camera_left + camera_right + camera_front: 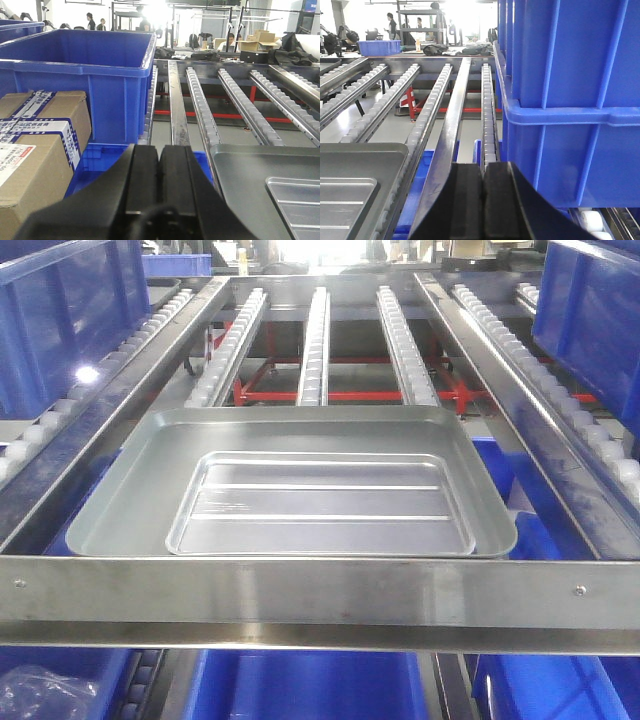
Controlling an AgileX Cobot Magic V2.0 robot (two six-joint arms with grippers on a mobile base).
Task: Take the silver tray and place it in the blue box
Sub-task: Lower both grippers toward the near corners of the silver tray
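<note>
Pincers both pressed together and empty: left pincer [159,182], right pincer [482,197]. Between them, on the roller rails [315,340], lies the silver tray [300,490], untouched. Ahead-left of the left pincer stands the blue box [100,70]. Best course, I judge: spread both, grip opposite rims, lift level.

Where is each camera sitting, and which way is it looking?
Front view: above the steel bar, looking forward and down at the tray and roller rails; no robot parts show.
Left wrist: low on the left arm, facing forward over the left gripper, jaws shut; blue box left, tray corner right.
Right wrist: low on the right arm, facing forward over the right gripper, jaws shut; blue boxes right, tray corner left.
Shared: all three see the tray and roller rails.
</note>
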